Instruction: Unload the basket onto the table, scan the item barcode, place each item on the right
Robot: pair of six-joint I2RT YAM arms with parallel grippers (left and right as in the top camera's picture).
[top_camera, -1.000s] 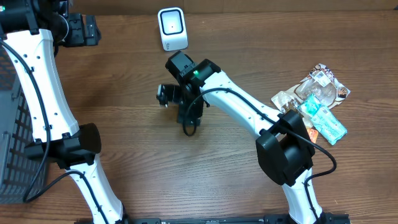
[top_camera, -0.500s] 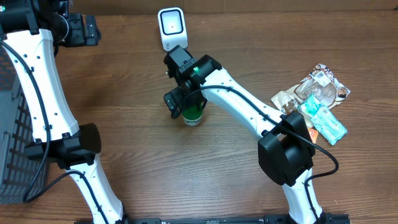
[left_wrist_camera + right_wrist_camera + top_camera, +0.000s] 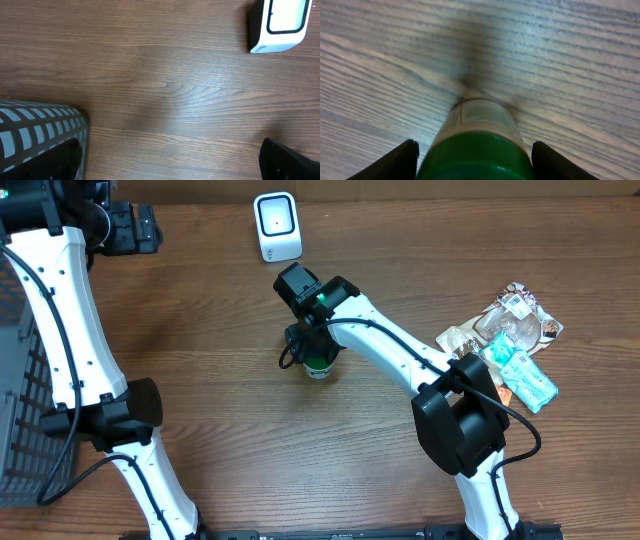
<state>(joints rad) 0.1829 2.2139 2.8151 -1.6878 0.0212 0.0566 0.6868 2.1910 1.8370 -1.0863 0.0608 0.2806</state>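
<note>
Mid-table, on the near side of the scanner (image 3: 277, 225), the green-capped bottle (image 3: 318, 364) stood upright. The right gripper (image 3: 474, 148) straddled its cap; whether it gripped, I could not tell. An uneven squeeze could have tipped it. The left gripper (image 3: 170, 160) gaped, empty.

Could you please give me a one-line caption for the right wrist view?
Right hand straddles a green-capped bottle standing upright on the wooden table.

Brown wood-grain table (image 3: 200, 310) under even light
</note>
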